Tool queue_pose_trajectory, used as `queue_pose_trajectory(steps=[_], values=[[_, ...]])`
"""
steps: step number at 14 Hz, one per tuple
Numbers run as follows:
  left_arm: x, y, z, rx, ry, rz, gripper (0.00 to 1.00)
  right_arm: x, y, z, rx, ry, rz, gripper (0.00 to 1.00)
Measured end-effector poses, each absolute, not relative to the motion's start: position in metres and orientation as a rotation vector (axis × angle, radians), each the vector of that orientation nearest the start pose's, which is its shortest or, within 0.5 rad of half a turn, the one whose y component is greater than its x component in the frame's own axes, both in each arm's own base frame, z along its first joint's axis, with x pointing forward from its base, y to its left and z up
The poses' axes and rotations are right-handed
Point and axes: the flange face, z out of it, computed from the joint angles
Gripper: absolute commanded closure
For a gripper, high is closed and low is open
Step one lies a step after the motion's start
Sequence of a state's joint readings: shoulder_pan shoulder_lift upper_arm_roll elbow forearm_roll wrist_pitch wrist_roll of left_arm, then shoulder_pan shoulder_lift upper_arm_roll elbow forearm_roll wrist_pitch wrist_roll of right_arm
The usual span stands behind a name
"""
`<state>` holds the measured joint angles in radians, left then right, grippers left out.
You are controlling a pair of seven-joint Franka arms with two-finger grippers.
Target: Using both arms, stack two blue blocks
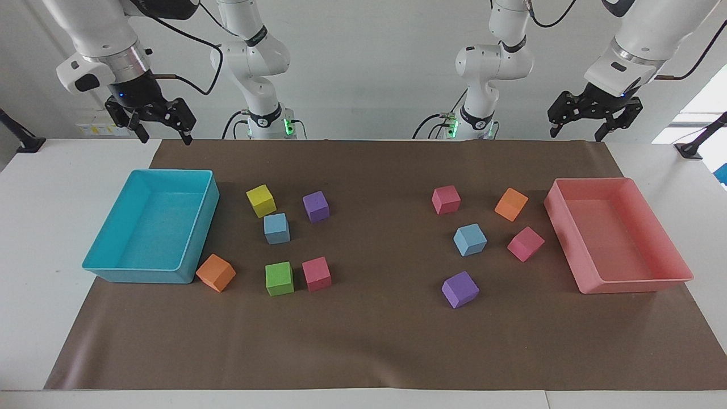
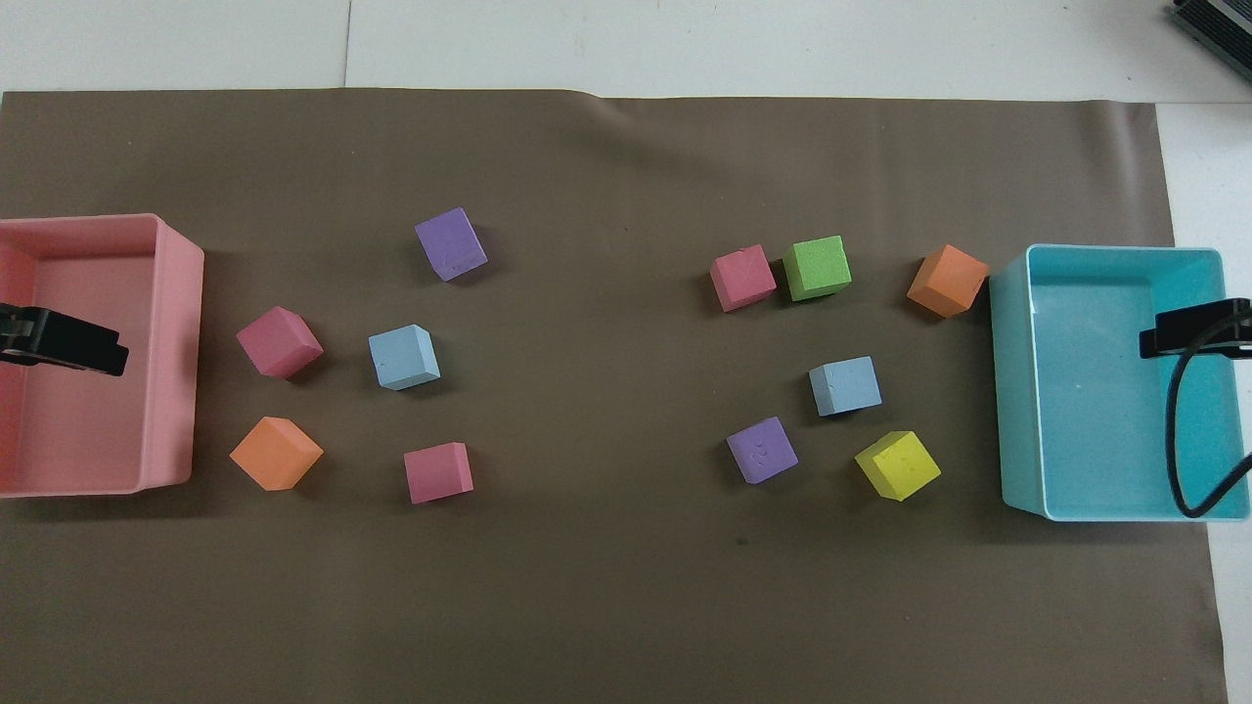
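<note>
Blue blocks: I see one blue block [image 1: 276, 228] [image 2: 845, 385] toward the right arm's end, the other blue block [image 1: 469, 239] [image 2: 403, 357] toward the left arm's; well apart, both flat on the brown mat [image 1: 375, 341].
Neighbours: in the overhead view, a yellow cube [image 2: 897, 465] at 4 o'clock of the first; a pink cube [image 2: 279, 341] at 9 o'clock of the second.
Trays: cyan tray [image 1: 196, 238] and pink tray [image 1: 568, 238] at the worktop's ends.
Right claw [image 1: 164, 133]: open, empty, raised over the cyan tray.
Left claw [image 1: 573, 132]: open, empty, raised over the pink tray.
</note>
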<state>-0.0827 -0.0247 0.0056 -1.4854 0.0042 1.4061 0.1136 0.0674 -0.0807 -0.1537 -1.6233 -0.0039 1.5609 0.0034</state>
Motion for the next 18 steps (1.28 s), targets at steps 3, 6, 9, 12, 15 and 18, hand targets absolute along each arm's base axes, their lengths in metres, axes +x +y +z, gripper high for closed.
queue_pose_trajectory(steps=[3,6,9,12,15,18], values=[[0.528,-0.04,0.663,-3.123,0.298,0.086,0.0,0.526,-0.049,0.642,-3.131,0.14,-0.027,0.0],[0.528,-0.04,0.663,-3.123,0.298,0.086,0.0,0.526,-0.05,0.642,-3.131,0.142,-0.027,0.0],[0.528,-0.04,0.663,-3.123,0.298,0.086,0.0,0.526,-0.05,0.642,-3.13,0.142,-0.027,0.0],[0.528,-0.04,0.663,-3.123,0.298,0.086,0.0,0.526,-0.05,0.636,-3.13,0.143,-0.007,0.0],[0.528,-0.04,0.663,-3.123,0.298,0.086,0.0,0.525,-0.05,0.633,-3.13,0.141,0.004,0.0],[0.528,-0.04,0.663,-3.123,0.298,0.086,0.0,0.526,-0.048,0.63,-3.13,0.134,0.006,0.0]])
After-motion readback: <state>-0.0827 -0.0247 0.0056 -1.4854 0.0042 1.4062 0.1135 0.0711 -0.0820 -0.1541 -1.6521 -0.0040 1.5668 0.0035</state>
